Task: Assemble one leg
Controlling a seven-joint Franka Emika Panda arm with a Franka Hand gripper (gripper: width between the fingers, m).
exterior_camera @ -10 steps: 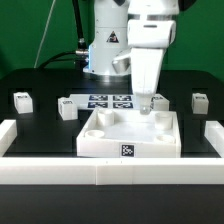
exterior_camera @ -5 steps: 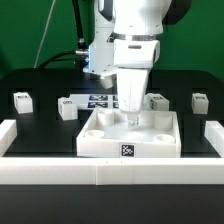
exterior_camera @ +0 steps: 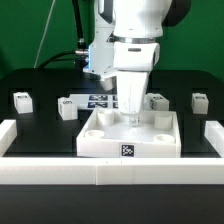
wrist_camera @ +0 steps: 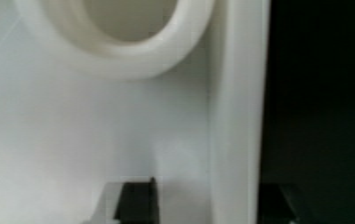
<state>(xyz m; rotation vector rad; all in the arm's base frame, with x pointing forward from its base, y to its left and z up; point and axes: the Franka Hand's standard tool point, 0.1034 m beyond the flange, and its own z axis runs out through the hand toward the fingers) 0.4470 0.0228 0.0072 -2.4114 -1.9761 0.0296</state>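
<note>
The tool (exterior_camera: 131, 118) stands low at the back edge of the white panel (exterior_camera: 128, 140); whether it is clenched I cannot tell; the nearest leg (exterior_camera: 157, 100) sits on the surface (exterior_camera: 40, 125) just beside it, toward the exterior view's right.

Four stubby white tagged blocks lie loose beyond the square panel (exterior_camera: 100, 146). Off its corner on the exterior view's left: outer-left leg (exterior_camera: 22, 99), inner-left leg (exterior_camera: 68, 108). On the right: inner-right leg (exterior_camera: 157, 100), outer-right leg (exterior_camera: 199, 101).
</note>
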